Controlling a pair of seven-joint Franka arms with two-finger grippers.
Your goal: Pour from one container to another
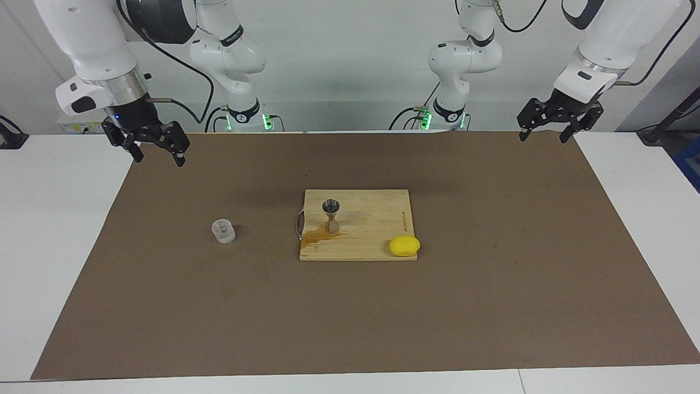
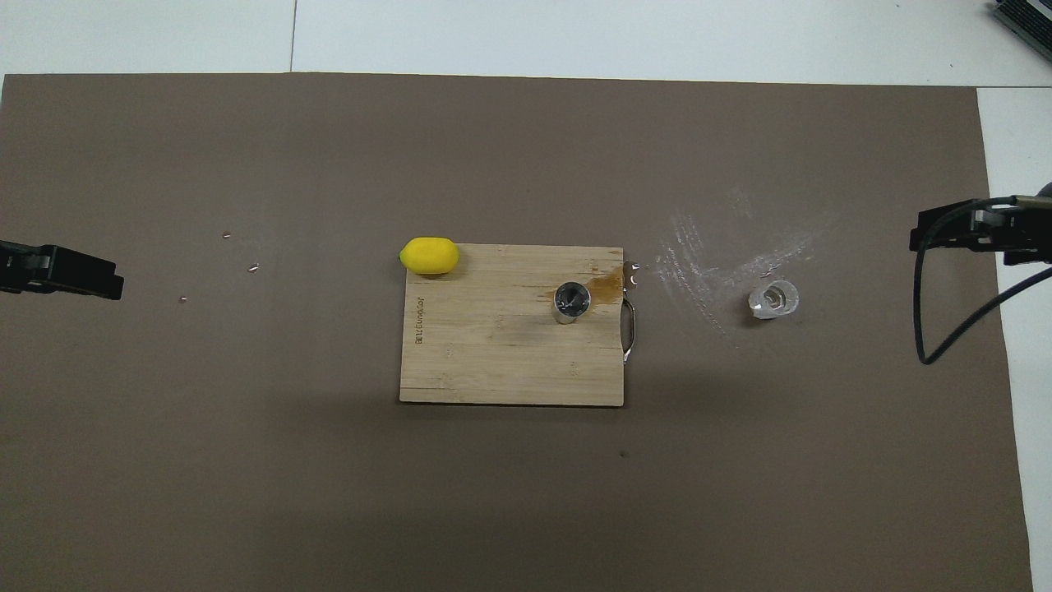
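The small clear cup stands upright on the brown mat, toward the right arm's end, with nothing touching it. The metal jigger stands upright on the wooden cutting board in the middle of the mat. My right gripper hangs open and empty, raised over the mat's edge at the right arm's end, well away from the cup. My left gripper waits open and empty over the mat's edge at the left arm's end.
A yellow lemon lies at the board's corner farthest from the robots. A brown spill stains the board beside the jigger. The board's metal handle faces the cup. White scuff marks streak the mat by the cup.
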